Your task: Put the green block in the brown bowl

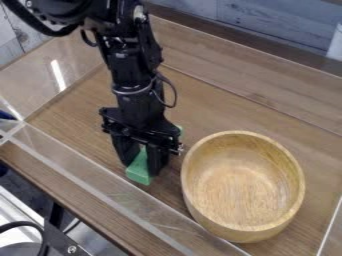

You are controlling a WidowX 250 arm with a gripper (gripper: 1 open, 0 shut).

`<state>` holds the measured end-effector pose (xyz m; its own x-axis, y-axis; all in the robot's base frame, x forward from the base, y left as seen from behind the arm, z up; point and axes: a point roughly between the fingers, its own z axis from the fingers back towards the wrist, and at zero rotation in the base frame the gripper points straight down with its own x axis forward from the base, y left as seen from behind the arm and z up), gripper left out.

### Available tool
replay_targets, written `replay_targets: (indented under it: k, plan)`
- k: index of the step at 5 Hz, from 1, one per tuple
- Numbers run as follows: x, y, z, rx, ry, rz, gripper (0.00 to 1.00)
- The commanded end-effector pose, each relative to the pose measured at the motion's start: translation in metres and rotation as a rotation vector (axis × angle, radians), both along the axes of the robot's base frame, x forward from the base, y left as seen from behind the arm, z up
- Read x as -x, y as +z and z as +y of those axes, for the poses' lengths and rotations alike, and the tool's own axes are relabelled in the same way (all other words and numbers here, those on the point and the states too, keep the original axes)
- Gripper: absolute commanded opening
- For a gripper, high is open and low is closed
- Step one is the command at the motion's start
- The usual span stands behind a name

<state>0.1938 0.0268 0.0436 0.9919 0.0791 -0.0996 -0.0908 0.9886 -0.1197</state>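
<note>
1. The table [254, 70] is the biggest thing. It is brown wood and lies under the gripper, with a clear wall [80, 185] along the near edge, in front of the gripper.

2. The robot arm [127, 60] is next in size. It is black and comes down from the top left, so the gripper points straight down at the table.

3. The brown bowl [245, 186] sits just beside the gripper, on its right side as the camera sees it. It is wide, round and made of light wood. Nothing is in it, so the job is not done yet.

4. The gripper [139, 158] is low over the table. Its two black fingers are squeezed onto the green block.

5. The green block [139, 170] is the smallest thing. It sits between the fingers, with its lower end poking out below them. I cannot tell if it touches the table.

6. I think the block is light, hard and stiff, so it will not bend or break. Its faces look smooth, so it might slip. Holding it on its two flat sides, as now, seems best.
</note>
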Motion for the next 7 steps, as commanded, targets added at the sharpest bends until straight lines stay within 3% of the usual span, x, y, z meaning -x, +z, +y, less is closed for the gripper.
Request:
replay_targets:
  k: [1,5,7]
  plan:
    - [-0.005,0.013,0.001,-0.001,-0.002,-0.042,0.00]
    - [-0.007,0.030,-0.002,0.020,0.001,-0.043,0.00]
    - [-0.014,0.045,-0.015,0.043,-0.013,-0.056,0.00]
